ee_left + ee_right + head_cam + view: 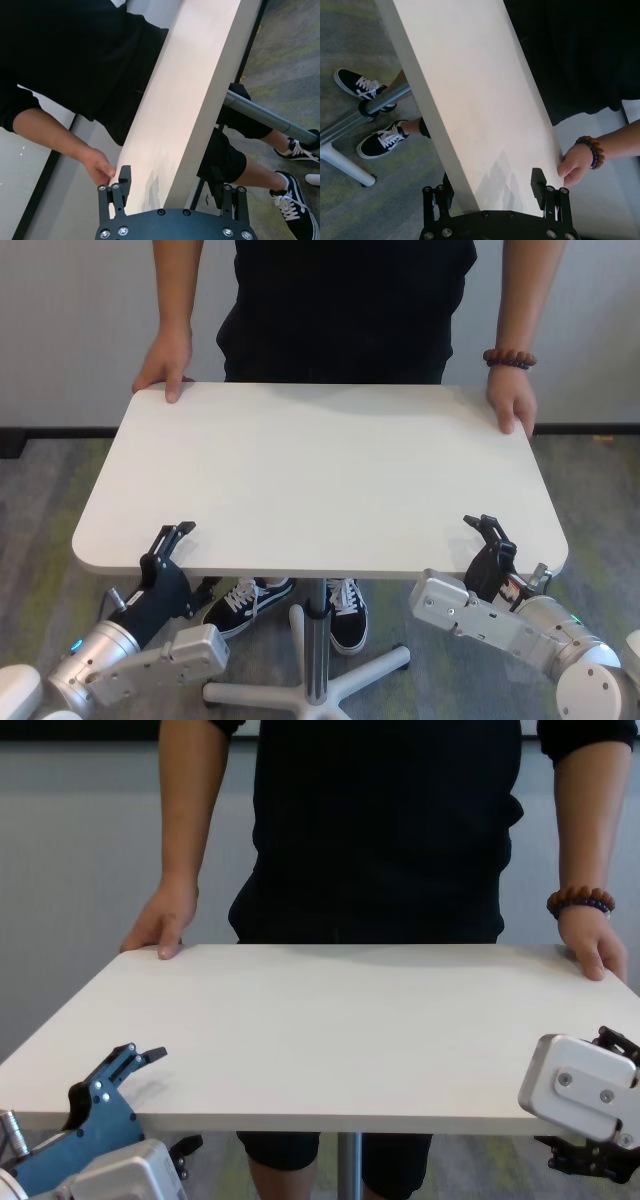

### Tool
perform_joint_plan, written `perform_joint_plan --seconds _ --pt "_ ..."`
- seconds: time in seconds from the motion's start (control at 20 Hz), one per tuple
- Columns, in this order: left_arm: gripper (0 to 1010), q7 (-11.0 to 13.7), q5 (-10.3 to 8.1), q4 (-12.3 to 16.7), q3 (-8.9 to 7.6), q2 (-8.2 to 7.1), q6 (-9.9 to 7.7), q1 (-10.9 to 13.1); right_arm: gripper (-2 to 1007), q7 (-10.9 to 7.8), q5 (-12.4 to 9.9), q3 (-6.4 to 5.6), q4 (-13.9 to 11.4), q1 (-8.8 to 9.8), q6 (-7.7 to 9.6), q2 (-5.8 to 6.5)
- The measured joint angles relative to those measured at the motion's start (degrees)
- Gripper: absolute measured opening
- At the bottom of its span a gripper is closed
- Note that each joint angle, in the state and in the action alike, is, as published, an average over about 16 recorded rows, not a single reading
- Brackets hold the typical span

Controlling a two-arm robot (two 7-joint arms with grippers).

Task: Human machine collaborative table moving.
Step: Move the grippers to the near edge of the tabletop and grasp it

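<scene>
Here the white worktop (pixel 320 475) fills the middle of the head view, a rectangle with rounded corners and a thin edge, carried on a slim grey pole (pixel 317 645) that ends in a pale star-shaped base (pixel 345 680) on the grey carpet (pixel 40 490).

The human (pixel 345 305), in a black top and black knee-length pants, stands at the far side and grips both far corners: one hand (pixel 165 362) at the corner on the robot's left, the other hand (pixel 512 400), with a brown bead bracelet (pixel 509 359) on its wrist, at the corner on the right. Black-and-white sneakers (pixel 245 603) show beneath the near edge.

The left end effector (pixel 172 560), black with a blue part in the chest view, sits at the near edge toward the left corner. Its jaws straddle the board, one finger (pixel 123 180) above the top and one below, still open around the worktop.

The right end effector (pixel 490 545) straddles the near edge, open, toward the right corner likewise, its upper finger (pixel 538 183) raised above the white surface.
</scene>
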State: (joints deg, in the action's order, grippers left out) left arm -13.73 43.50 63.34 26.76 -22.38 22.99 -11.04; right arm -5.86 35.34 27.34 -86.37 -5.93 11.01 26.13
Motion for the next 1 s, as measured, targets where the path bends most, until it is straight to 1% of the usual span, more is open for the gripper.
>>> perform_joint_plan --seconds 0.2,0.35,1.0 --pt "920 0.0 -0.01 0.0 -0.01 0.0 0.0 0.0 979 0.01 0.02 0.02 0.0 -0.01 0.02 0.01" --pt "857 0.0 -0.01 0.0 -0.01 0.0 0.0 0.0 965 0.01 0.04 0.03 0.0 -0.02 0.03 0.02" --pt "470 0.0 -0.02 0.0 -0.01 0.0 0.01 0.0 893 0.0 0.05 0.05 0.0 -0.04 0.05 0.03"
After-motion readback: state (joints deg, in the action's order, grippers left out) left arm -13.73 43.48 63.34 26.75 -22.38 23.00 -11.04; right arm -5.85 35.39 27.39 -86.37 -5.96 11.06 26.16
